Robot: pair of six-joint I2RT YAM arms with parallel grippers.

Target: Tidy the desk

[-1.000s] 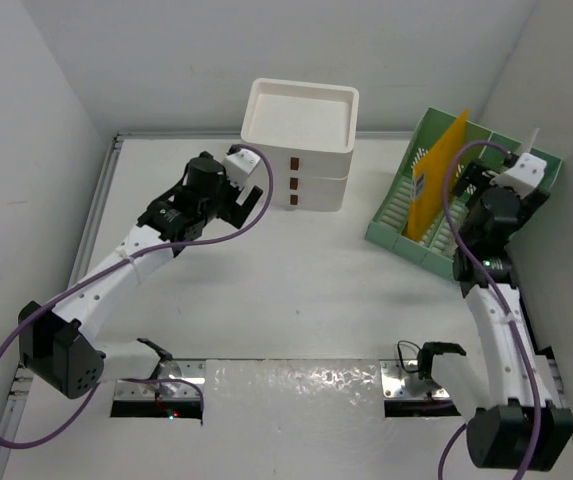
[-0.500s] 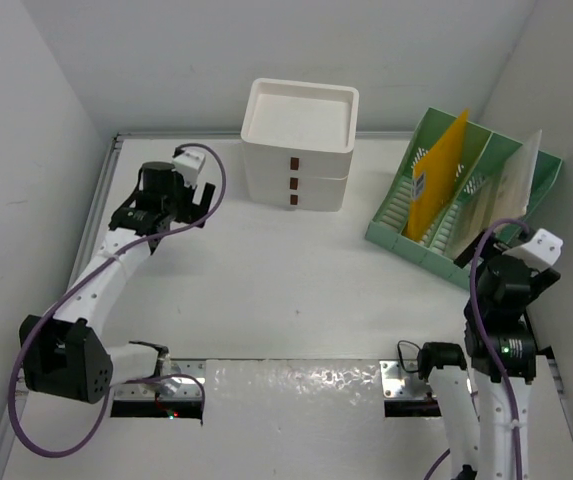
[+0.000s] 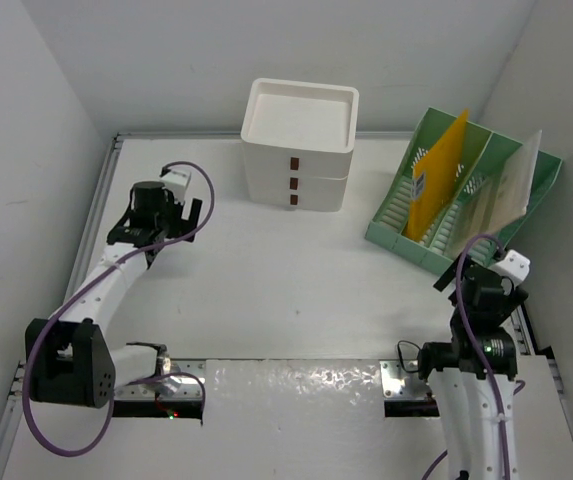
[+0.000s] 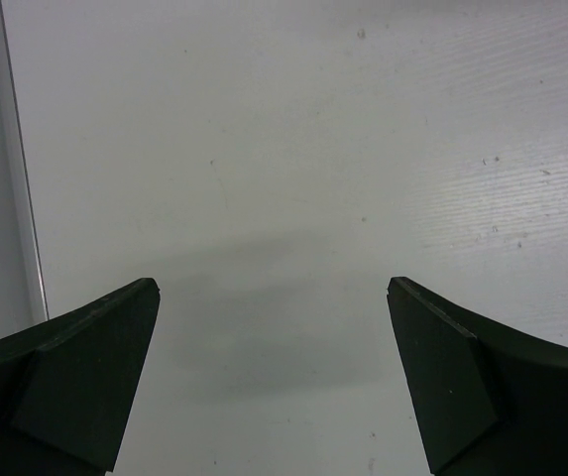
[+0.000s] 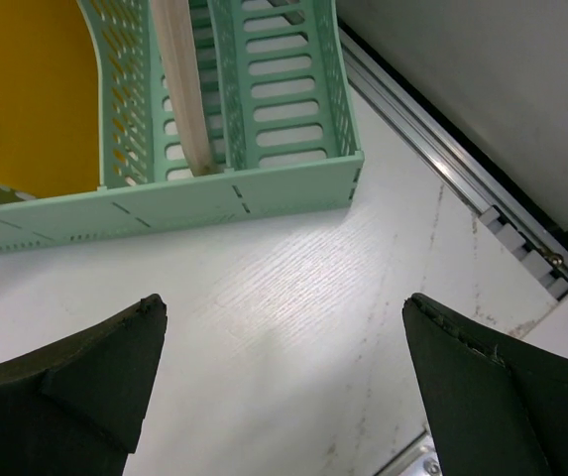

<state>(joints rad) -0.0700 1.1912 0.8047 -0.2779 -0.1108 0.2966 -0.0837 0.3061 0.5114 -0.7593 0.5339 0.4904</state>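
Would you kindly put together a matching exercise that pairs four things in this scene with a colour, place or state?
Things:
1. drawer box
2. file rack
3. folder
4. left tool

Descriptions:
A. yellow, standing in a slot of the file rack
B. open, above bare desk near its left rim
C. white, at the far edge
D. green, at the far right

Pairs: 1-C; 2-D; 3-A; 4-B
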